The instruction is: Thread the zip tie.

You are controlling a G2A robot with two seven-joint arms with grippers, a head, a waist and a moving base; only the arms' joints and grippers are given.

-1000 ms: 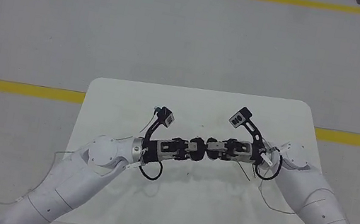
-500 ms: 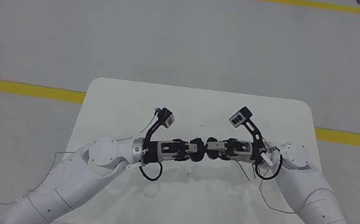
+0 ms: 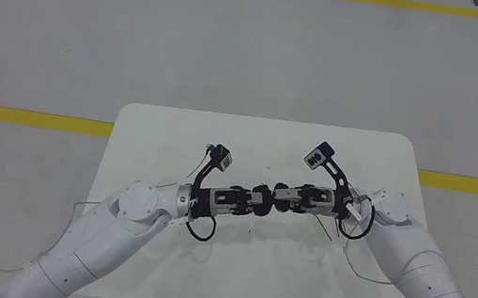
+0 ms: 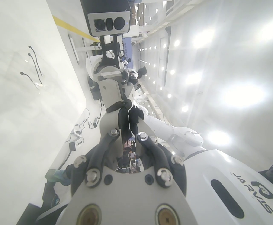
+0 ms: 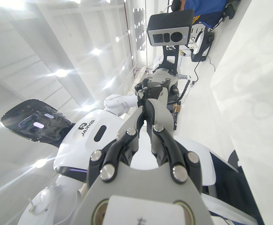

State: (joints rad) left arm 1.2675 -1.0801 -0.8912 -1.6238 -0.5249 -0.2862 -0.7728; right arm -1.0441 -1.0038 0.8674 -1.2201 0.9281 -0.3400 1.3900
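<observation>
Your broad white table with rounded corners (image 3: 362,155) lies under both arms. The white left arm (image 3: 128,212) comes in from the robot's left and the white right arm (image 3: 404,243) from its right, and they meet above the middle of the table, wrists level and facing one another.

Your left pincer (image 4: 128,113), with black linkages and dark pads, has its fingers drawn together at the tips. It points straight at the right pincer (image 5: 146,108), whose ribbed fingers are also closed up, with only a sliver between them. From above you see the two sets of tips touching or very nearly touching, nose to nose. You cannot tell from any view whether a tie is pinched between them; anything there is too thin to make out.

Three thin black zip ties (image 4: 35,68), each with a small head at one end, lie loose and roughly side by side on the table. They are well apart from both pincers, and neither pincer touches them.
</observation>
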